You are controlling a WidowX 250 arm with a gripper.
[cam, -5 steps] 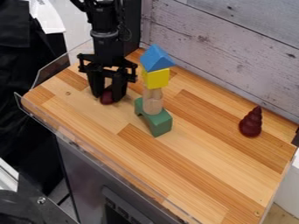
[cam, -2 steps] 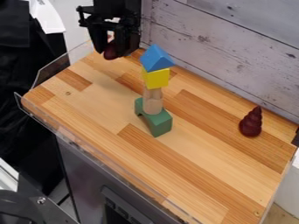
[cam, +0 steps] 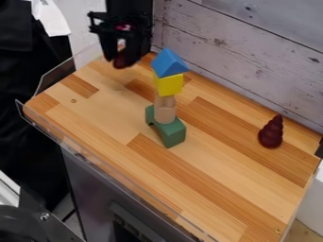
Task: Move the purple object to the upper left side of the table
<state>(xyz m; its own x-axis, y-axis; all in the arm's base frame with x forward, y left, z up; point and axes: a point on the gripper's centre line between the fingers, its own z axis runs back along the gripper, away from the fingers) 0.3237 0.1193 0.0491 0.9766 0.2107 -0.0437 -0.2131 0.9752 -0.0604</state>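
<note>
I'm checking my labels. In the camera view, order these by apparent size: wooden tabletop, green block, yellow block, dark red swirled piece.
1. Wooden tabletop
2. Green block
3. Yellow block and dark red swirled piece: too alike to rank

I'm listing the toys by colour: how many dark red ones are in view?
2: a spiral one standing near the picture's right edge, and another, partly hidden, in the gripper at upper left.

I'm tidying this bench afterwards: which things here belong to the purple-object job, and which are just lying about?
In the job:
- tool
- purple object, in its grip
- table

Just there:
- blue block
- yellow block
- wooden pieces
- green block
- maroon swirl, far right
</note>
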